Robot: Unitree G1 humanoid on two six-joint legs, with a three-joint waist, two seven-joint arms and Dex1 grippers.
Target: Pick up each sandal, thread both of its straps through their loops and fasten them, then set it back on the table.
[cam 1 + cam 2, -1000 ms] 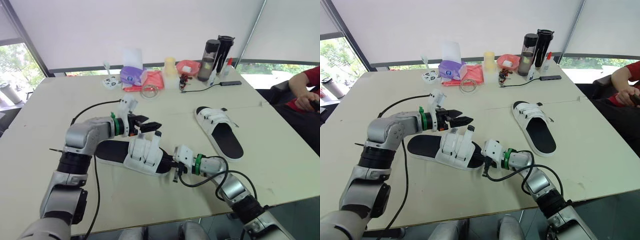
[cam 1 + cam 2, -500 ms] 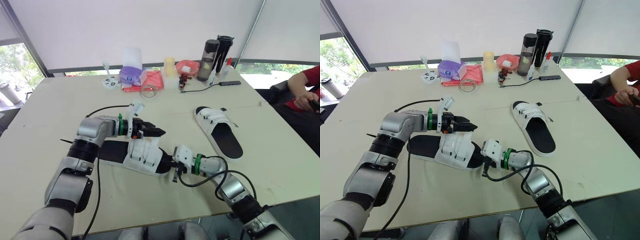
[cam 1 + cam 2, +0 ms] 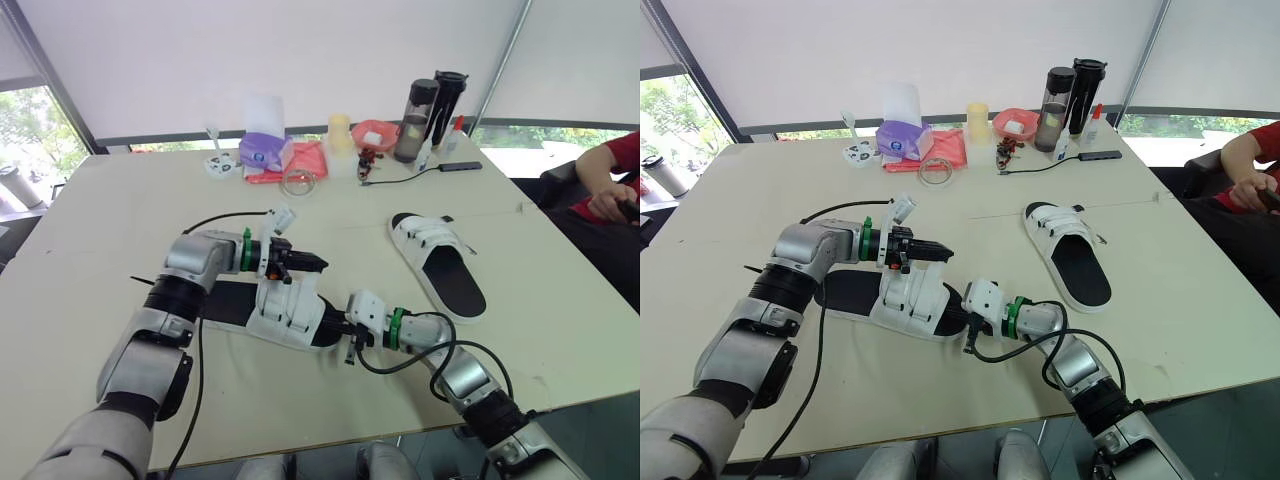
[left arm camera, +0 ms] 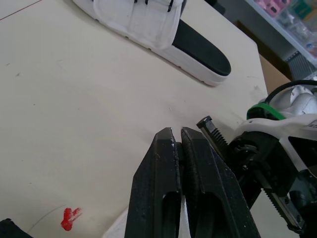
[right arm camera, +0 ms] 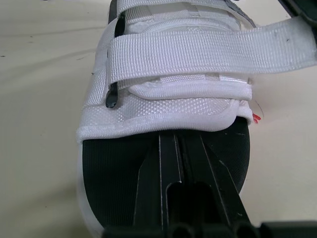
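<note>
Your left hand has its two black fingers pressed together just over the straps of the near white sandal with the black footbed, at their 12 o'clock edge; whether a strap is pinched between them cannot be told. That sandal lies on the cream counter, and your right hand, at its 4 o'clock end, is closed too, fingers lying on the footbed just short of the straps. The matching second sandal rests at 2 o'clock, well apart.
</note>
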